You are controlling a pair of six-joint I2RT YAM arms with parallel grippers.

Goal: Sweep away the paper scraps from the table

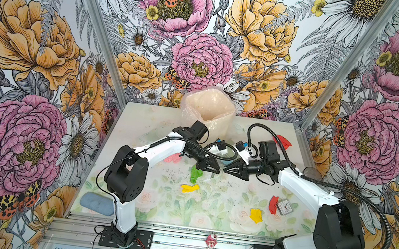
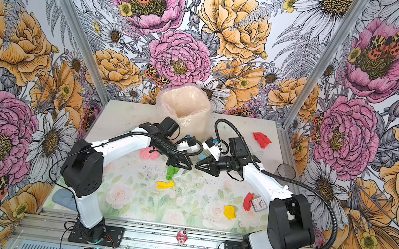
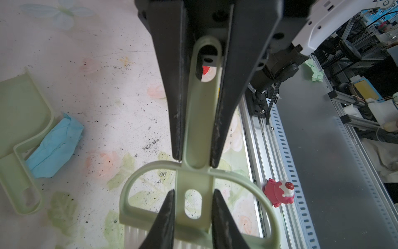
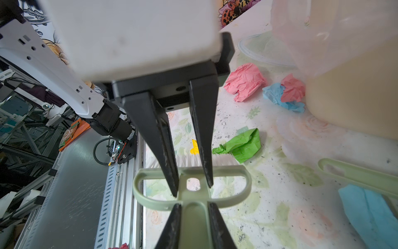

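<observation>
Gripping the brush (image 3: 195, 140) together, the left gripper (image 3: 193, 191) pinches its neck and the right gripper (image 4: 193, 204) its handle; one should release only once the other holds firm.

Bright, even light, soft shadows; wrist views bow at the edges, and the close brush (image 4: 191, 201) blurs slightly.
</observation>
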